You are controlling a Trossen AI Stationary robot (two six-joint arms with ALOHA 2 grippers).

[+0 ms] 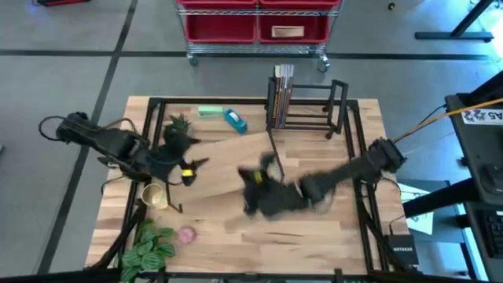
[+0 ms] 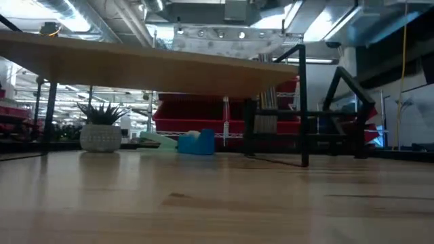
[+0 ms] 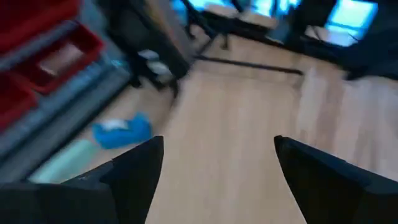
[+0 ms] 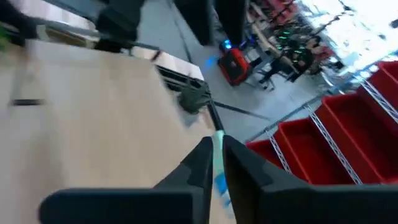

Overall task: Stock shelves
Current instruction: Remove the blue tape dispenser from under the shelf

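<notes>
The light wood-topped shelf (image 2: 169,64) stands on its black legs (image 2: 303,108) on the table, and its top fills the upper low view. The black rack (image 1: 310,110) stands at the far edge with books (image 1: 283,82) in its left end. My left gripper (image 1: 194,163) is open over the table's left half, and the blue tape dispenser (image 3: 121,132) lies beyond its fingers. My right gripper (image 1: 263,170) is at mid-table, its fingers (image 4: 199,158) almost together. A thin black bar (image 4: 214,118) of the shelf runs under the gripper's body, behind their tips. My right gripper's fingertips stand over the shelf's wooden top, left of the thin black bar (image 4: 217,129). I cannot tell whether they touch the top.
A small potted plant (image 1: 179,126), a pale green item (image 1: 211,112) and the blue dispenser (image 1: 234,119) sit at the far left. A gold cup (image 1: 153,195), a pink item (image 1: 186,233) and a leafy plant (image 1: 149,248) lie near left. A red-bin cart (image 1: 258,27) stands beyond the table.
</notes>
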